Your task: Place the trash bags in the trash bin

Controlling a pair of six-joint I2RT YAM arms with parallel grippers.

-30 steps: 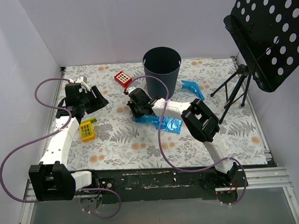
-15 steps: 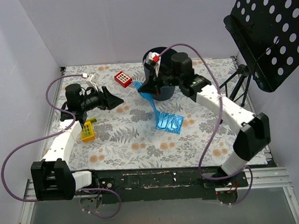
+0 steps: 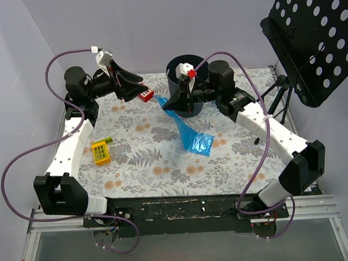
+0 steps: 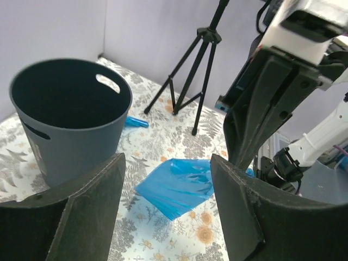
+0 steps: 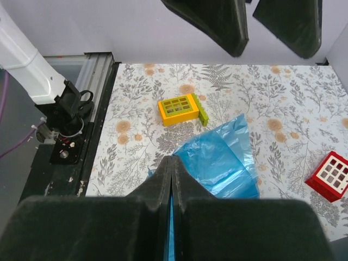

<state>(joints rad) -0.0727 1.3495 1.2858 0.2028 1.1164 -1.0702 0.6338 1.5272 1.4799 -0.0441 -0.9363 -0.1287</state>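
The right gripper (image 3: 168,102) has risen off the table and is now hanging just in front of the bin (image 3: 179,60), pinched shut on a corner of the bag (image 3: 193,140). A sliver of blue is showing between its closed fingers (image 5: 163,179). The bag is trailing down and away below it, its lower end apparently still resting on the mat. So the pick has worked, but the film is not yet over the rim.

The left gripper (image 3: 138,88) has swung up from beside the yellow block (image 3: 100,151). It is now pointing at the bin with jaws spread and nothing between them. The bag is lying ahead of and below it.

The red tile (image 3: 145,96) is sitting just under the left gripper. The second bag (image 4: 136,121) is peeking out behind the bin. The two grippers are closing on the same spot, so room between them is tightening. The bin's mouth behind the right gripper looks unobstructed, and the stand (image 3: 308,38) is well off to its far side.
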